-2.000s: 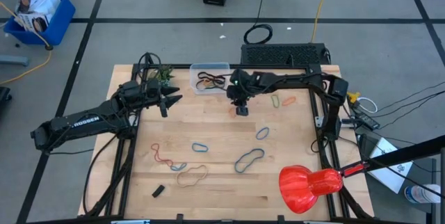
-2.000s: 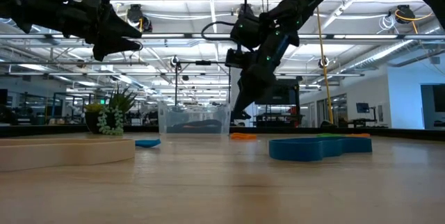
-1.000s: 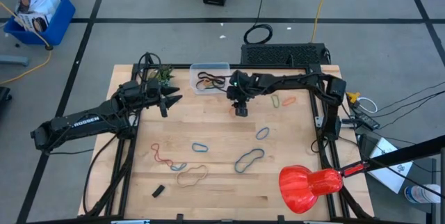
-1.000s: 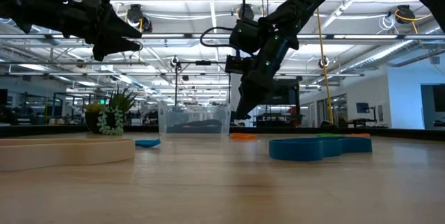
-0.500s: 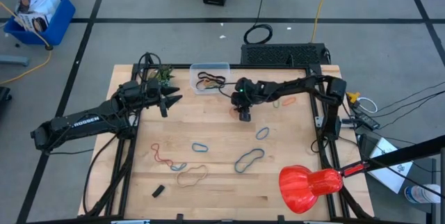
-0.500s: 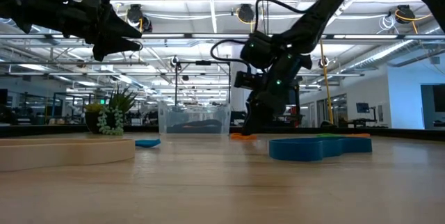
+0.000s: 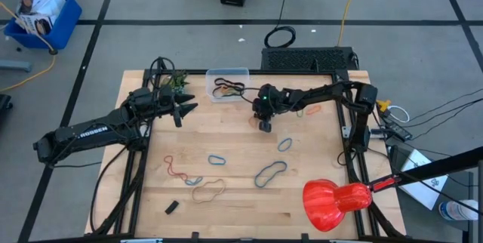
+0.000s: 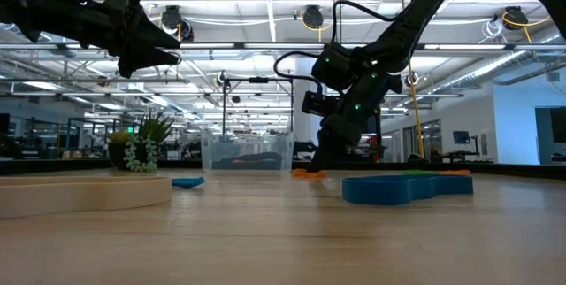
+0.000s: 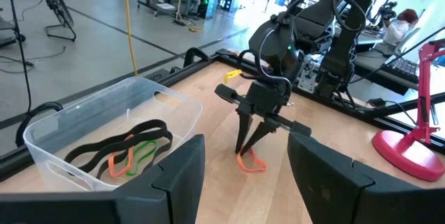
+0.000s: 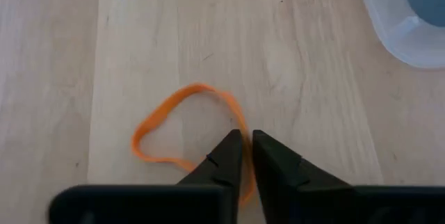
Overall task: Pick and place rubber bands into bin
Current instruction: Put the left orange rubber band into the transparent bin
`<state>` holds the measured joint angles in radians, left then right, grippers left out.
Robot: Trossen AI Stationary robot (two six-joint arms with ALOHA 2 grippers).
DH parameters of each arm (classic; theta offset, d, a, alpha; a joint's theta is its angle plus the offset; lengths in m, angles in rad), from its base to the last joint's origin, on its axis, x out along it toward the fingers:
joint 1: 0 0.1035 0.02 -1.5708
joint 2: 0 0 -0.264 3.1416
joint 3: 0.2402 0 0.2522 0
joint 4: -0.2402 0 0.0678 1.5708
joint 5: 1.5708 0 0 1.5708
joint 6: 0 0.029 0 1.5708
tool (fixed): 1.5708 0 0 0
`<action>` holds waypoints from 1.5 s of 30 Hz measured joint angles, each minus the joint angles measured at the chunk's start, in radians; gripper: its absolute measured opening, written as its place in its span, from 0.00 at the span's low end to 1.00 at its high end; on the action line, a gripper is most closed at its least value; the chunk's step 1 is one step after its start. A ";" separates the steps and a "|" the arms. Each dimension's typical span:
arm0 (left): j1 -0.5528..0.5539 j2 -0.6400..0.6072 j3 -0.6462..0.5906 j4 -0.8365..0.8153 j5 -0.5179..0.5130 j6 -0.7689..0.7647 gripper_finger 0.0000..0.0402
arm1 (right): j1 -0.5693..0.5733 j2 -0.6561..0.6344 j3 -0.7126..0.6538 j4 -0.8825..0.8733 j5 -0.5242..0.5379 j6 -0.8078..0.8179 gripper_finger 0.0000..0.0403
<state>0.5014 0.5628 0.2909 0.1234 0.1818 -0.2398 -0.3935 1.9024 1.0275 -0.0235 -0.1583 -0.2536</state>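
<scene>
I'm working in a big open robotics lab or industrial hall. Beyond my wooden table [image 7: 234,198] I see exposed ceiling trusses with strip lights [image 8: 265,19], grey taped floor [image 7: 151,1], trailing cables [image 7: 281,37], other workstations.

I see the small clear plastic bin [image 7: 228,83] at the table's far edge, with rubber bands [image 9: 122,151] inside. The right gripper [image 7: 265,124] stands just in front of it on an orange rubber band [image 10: 188,123], probably pinching it. The left gripper [image 7: 187,109] hangs left of the bin. Other loose bands [image 7: 270,173] lie nearer the front.
</scene>
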 joint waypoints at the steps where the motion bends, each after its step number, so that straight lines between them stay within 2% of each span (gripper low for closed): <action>1: 0.000 0.000 0.000 0.000 0.000 0.000 0.53 | 0.000 0.000 0.000 0.013 0.001 0.010 0.03; 7: 0.000 0.000 0.000 0.000 0.000 -0.003 0.53 | 0.003 -0.008 -0.004 0.081 0.005 0.133 0.01; 16: 0.000 0.000 0.000 0.000 0.000 -0.005 0.53 | 0.000 -0.166 -0.003 0.220 0.003 0.137 0.00; 24: 0.000 0.000 0.000 0.001 0.000 -0.005 0.53 | -0.004 -0.327 -0.002 0.462 0.002 0.137 0.00; 31: 0.000 0.000 0.000 0.003 0.000 -0.004 0.53 | -0.005 -0.374 0.000 0.609 0.002 0.129 0.00; 35: 0.000 0.000 0.000 0.008 0.000 0.000 0.53 | -0.020 -0.366 0.064 0.588 0.001 0.126 0.00; 41: 0.000 0.000 0.000 0.008 0.000 0.001 0.53 | -0.059 -0.347 0.214 0.407 0.001 0.084 0.00; 45: 0.000 0.000 0.000 0.008 -0.001 0.000 0.53 | -0.089 -0.289 0.311 0.311 0.001 0.106 0.00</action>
<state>0.5014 0.5628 0.2909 0.1318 0.1810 -0.2394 -0.4827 1.6137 1.3389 0.2877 -0.1570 -0.1474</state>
